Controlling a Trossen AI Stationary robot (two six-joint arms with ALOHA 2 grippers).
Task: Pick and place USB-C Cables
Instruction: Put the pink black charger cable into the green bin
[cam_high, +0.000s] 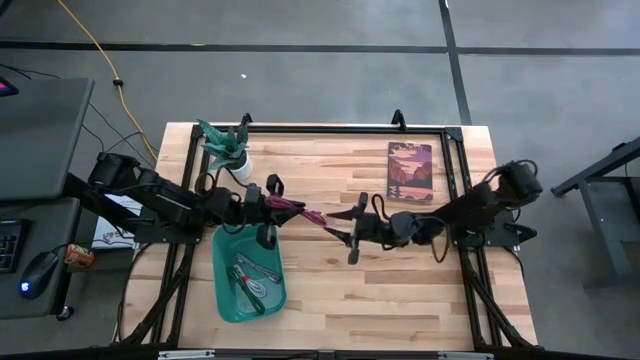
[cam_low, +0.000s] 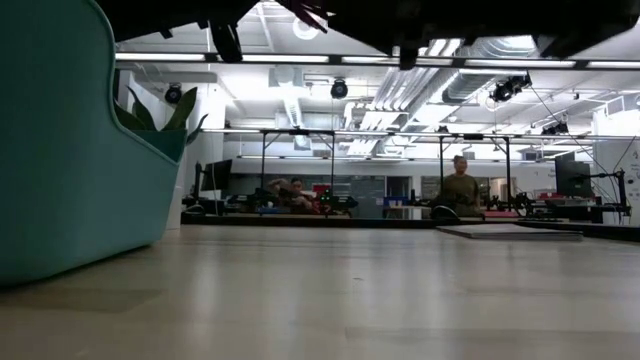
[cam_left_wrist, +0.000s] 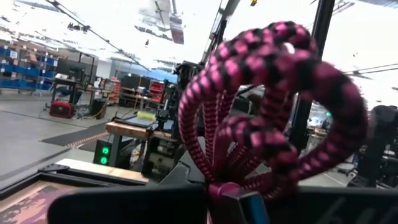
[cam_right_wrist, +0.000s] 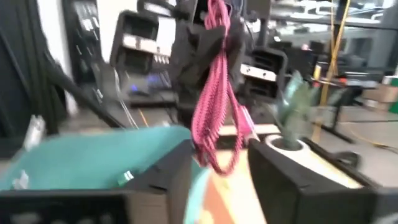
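Maroon-pink braided USB-C cable (cam_high: 288, 206), bundled in loops, held aloft between the two arms near mid-table, just beyond the far rim of the teal bin (cam_high: 222, 290). Gripped near its middle by the left gripper (cam_high: 268, 204), fingers clenched on the bundle, with the loops trailing out toward the right arm. Seen close in the left wrist view as thick pink-and-black woven coils (cam_left_wrist: 267, 106) rising straight up from between the dark fingers. Seen from the right wrist view dangling as a long hanging loop (cam_right_wrist: 214, 93) beneath the opposite gripper, above the bin's edge (cam_right_wrist: 93, 155).

Right gripper (cam_high: 345, 232) facing the cable's free end from just beside it, fingers partly open and holding nothing; cable tip near those fingers, contact impossible to confirm from above.

Lying inside the bin: a few more thin cables (cam_high: 252, 280), greyish and green, tangled together, too small to separate clearly.

Elsewhere on the wooden table (cam_high: 330, 320): a potted plant (cam_high: 228, 148) in a white pot by the far left corner, and a book (cam_high: 410, 171) with a sunset-coloured cover toward the far right.
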